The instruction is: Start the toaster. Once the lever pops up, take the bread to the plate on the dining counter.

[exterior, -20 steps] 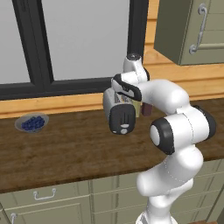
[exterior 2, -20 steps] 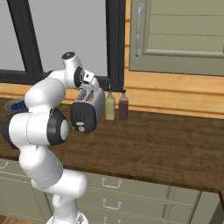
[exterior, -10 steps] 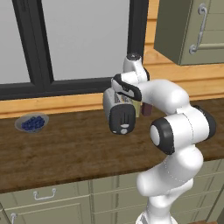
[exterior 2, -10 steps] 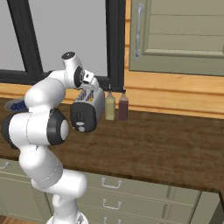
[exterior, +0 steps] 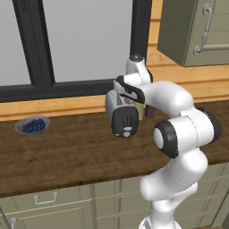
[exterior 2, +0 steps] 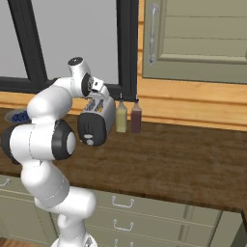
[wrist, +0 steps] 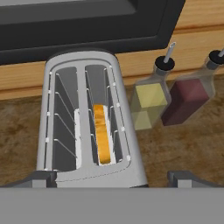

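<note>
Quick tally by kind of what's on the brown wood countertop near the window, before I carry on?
Silver rounded toaster with black end panel: 1
Orange-tan bread slice standing in the toaster's right-hand slot as the hand view shows it: 1
Glass bottles: 2, one with yellow liquid, one with dark red liquid
Grey bowl of blueberries: 1
Total: 5

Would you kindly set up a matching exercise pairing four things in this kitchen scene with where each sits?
Things:
1. bread
2. bowl of blueberries
3. yellow bottle
4. dark red bottle

Places:
A. directly beside the toaster
B. in the toaster's right-hand slot, as seen from the hand view
C. far from the toaster, on the counter below the window
D. outermost of the two bottles

Pairs: 1-B, 2-C, 3-A, 4-D
</note>
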